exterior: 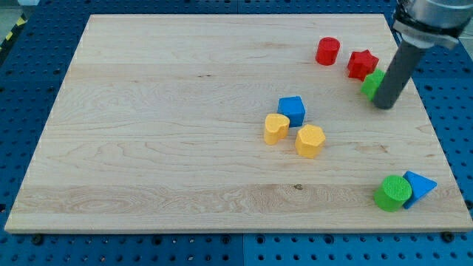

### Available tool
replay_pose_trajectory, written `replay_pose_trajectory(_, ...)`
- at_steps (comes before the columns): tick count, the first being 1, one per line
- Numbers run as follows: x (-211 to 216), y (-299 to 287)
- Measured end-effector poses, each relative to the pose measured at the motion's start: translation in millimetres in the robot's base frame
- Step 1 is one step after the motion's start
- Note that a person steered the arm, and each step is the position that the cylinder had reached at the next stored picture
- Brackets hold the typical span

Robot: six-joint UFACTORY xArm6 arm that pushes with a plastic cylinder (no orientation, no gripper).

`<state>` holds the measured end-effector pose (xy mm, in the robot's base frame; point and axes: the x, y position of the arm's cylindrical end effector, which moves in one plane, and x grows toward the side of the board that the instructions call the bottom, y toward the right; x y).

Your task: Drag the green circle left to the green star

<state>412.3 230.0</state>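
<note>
Green circle (392, 193) near board's (148, 111) bottom-right edge, touching blue triangle (419, 185) | my tip (384, 106) beside green star (372, 83)

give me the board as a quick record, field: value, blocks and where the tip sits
surface: wooden board on a blue pegboard
my tip: near the view's right edge, against the green star
green star: view's upper right, partly hidden behind the rod
red star: just above the green star, touching it
red cylinder: left of the red star, apart from it
green circle: view's lower right, far from the tip
blue triangle: touching the green circle's right side
centre cluster: blue cube, yellow heart, yellow hexagon
</note>
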Motion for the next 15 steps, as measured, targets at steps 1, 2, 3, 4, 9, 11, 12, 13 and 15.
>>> replay_pose_trajectory(1, -12, -3)
replay_pose_trajectory(2, 3, -2)
replay_pose_trajectory(3, 2, -3)
replay_pose_trajectory(4, -13, -4)
replay_pose_trajectory(9, 205, 65)
replay_pose_trajectory(11, 205, -17)
replay_pose_trajectory(12, 199, -53)
replay_pose_trajectory(13, 171, -61)
replay_pose_trajectory(15, 206, -61)
